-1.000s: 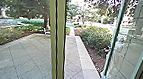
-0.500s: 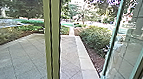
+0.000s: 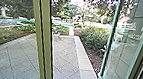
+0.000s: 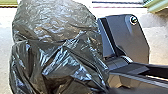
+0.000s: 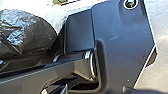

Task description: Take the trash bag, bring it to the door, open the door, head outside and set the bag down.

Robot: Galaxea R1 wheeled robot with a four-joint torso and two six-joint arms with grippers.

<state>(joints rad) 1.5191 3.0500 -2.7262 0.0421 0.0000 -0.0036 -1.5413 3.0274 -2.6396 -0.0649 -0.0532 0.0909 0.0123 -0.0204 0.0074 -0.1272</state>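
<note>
Paved yard (image 3: 18,60), shiny black trash bag (image 4: 57,55), wrinkled and bulging, state of either gripper impossible to tell

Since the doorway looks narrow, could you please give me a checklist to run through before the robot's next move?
1. Glass door open: ok, it stands open at the head view's right.
2. Robot fully outside: not ok, the green post stands ahead of the head camera.
3. Trash bag with the robot: ok, it shows large in the left wrist view.
4. Bag firmly gripped: cannot tell.
5. Bush off the paving: ok, it stands beyond the pale border.
</note>
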